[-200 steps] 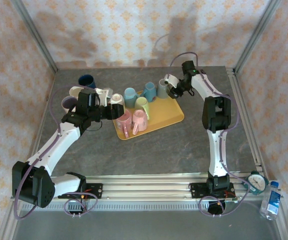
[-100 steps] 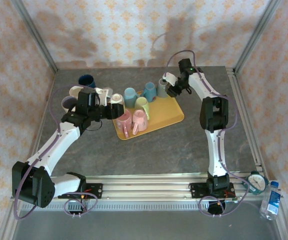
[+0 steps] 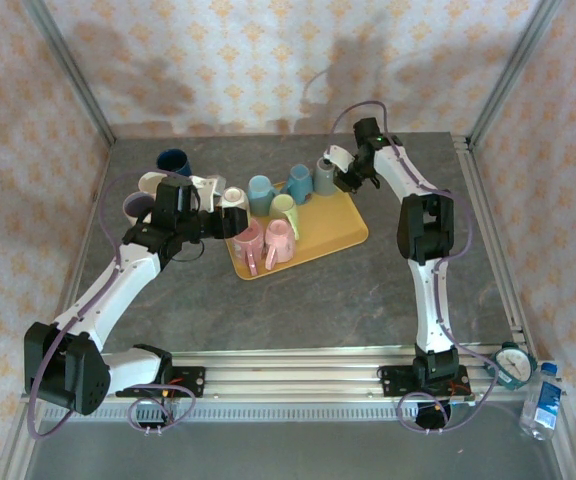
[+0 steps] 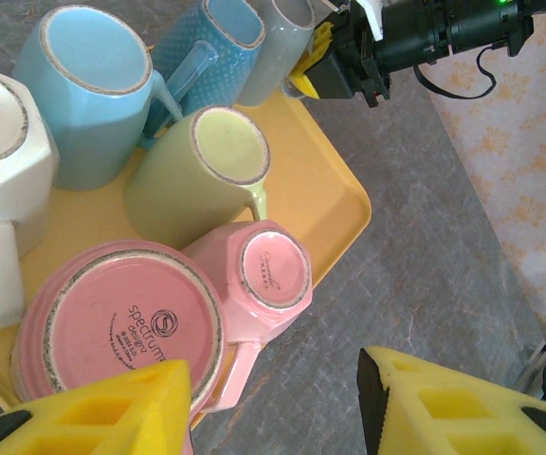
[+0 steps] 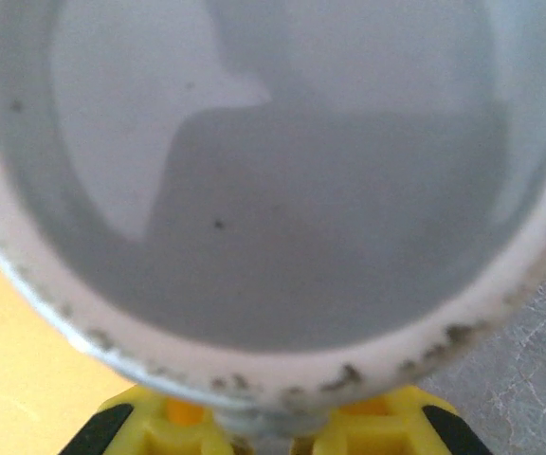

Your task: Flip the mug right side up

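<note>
One gray mug [image 3: 325,178] stands at the far right corner of the yellow tray [image 3: 353,228]. It looks bottom up, with a flat base and a rough pale ring around it. The mug is likely hard, smooth and a bit heavy, so it could slip, and it could chip if it drops. Its handle seems the best place to hold.

The right hand [image 3: 344,180] is pressed against the mug's side. Its fingers are squeezed together on what looks like that handle, and the arm reaches far over the counter [image 3: 318,295]. The left hand [image 4: 273,408] hangs over the pink mugs [image 4: 126,327] with its fingers apart, holding nothing.
</note>
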You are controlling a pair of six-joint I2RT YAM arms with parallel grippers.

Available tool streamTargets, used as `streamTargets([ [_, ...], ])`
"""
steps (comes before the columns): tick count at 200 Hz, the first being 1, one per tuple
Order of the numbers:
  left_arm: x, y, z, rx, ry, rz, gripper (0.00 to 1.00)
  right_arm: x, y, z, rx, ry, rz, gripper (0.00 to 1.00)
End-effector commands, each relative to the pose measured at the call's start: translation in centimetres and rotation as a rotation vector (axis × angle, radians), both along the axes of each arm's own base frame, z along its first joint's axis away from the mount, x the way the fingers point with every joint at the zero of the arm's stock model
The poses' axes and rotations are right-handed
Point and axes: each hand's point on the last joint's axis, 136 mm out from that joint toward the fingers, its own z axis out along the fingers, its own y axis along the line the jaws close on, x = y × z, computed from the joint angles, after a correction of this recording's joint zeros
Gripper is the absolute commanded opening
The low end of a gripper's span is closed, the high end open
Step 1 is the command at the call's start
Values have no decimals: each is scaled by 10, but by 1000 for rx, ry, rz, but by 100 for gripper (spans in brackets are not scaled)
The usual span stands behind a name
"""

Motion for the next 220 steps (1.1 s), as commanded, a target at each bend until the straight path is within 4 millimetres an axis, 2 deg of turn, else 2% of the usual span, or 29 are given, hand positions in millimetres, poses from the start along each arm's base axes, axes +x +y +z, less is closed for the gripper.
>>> streamTargets([
  [1,0,-4,11,5,-26,-17,50,-2,9,9,-13,-20,25,6],
  [15,0,-4,12,-1,-24,-14,50,-4,10,16,-8,-36,19,0],
  [34,-1,-4,17,-17,-29,-4,50,-7,12,30,20,-65,6,0],
  [75,-4,-4,33,-75,-56,24,50,-14,15,76,118,-126,-86,0],
  [107,-10,-6,46,-130,-70,37,50,-30,15,111,194,-182,-130,0],
  [144,-15,-9,66,-245,-93,67,52,-61,21,167,369,-249,-183,0],
  [169,-17,-10,79,-340,-109,86,54,-89,32,207,521,-269,-220,0],
  [204,-16,-17,100,-512,-118,96,56,-128,53,257,771,-204,-254,0],
  [220,-17,-23,110,-563,-118,82,56,-140,59,275,875,-155,-278,0],
])
